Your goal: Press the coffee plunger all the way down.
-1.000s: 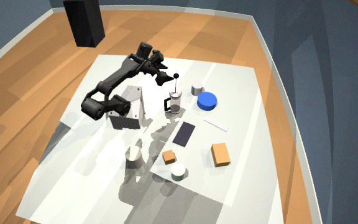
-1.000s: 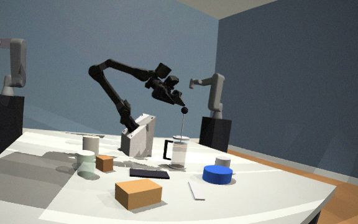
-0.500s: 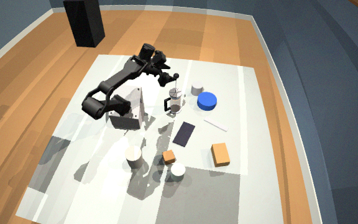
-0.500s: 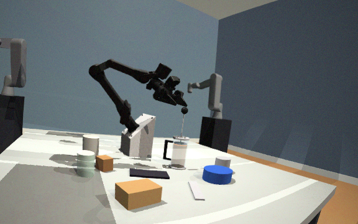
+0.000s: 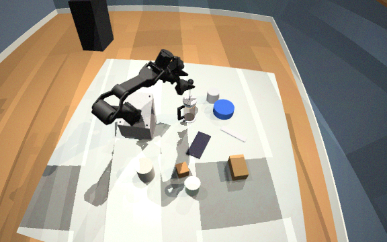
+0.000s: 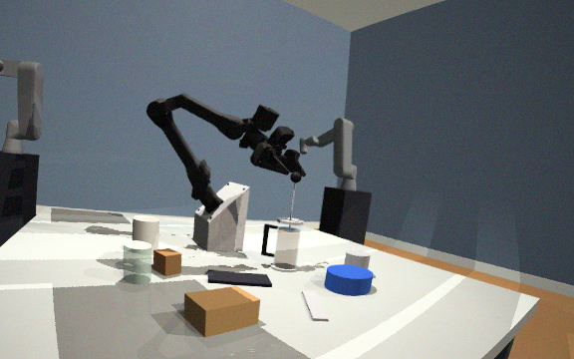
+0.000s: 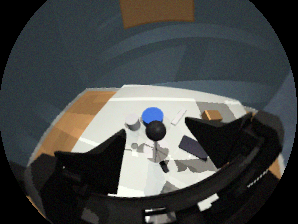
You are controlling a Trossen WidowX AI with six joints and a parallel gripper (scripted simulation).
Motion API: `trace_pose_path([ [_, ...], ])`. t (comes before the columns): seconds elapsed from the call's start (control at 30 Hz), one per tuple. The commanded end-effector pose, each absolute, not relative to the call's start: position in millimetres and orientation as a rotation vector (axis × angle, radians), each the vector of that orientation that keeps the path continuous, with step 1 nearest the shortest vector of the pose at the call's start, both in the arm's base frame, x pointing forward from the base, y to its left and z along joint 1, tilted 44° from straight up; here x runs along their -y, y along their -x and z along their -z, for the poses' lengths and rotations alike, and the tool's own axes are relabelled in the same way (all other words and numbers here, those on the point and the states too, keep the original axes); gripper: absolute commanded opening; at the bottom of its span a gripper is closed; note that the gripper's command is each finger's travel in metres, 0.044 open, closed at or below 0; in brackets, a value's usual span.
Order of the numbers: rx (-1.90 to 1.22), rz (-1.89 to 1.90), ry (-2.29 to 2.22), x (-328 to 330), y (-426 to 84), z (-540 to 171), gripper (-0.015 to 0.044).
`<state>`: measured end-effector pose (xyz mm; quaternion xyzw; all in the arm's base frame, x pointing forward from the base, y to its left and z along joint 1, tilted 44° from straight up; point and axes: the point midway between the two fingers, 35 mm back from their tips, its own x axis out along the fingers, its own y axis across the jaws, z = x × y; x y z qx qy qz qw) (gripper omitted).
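White worktop (image 5: 257, 188) carries the coffee press (image 6: 287, 245), upright just right of the arm's grey base block (image 6: 223, 219). Its plunger knob (image 6: 295, 176) stands raised high above the press. Around that knob, the gripper (image 6: 292, 170) has its fingers spread wide, gripping nothing.

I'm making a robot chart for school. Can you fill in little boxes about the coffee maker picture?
gripper: open, holding nothing
gripper place: at the plunger knob, fingers either side
plunger: rod raised, not pressed down
coffee press: upright on the white table, handle toward the arm's base
nearest neighbours: grey cylinder, blue disc
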<state>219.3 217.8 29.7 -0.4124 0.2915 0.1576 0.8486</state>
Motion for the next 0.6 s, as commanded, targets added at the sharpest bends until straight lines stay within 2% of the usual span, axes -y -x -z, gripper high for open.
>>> trace_pose_path([
  [0.0, -0.62, -0.335, 0.879, -216.2, -221.7, -23.9, 0.044],
  [0.03, -0.62, -0.335, 0.879, -216.2, -221.9, -23.8, 0.044],
  [0.4, -0.62, -0.335, 0.879, -216.2, -221.9, -23.8, 0.0151],
  [0.57, -0.62, -0.335, 0.879, -216.2, -221.9, -23.8, 0.0126],
])
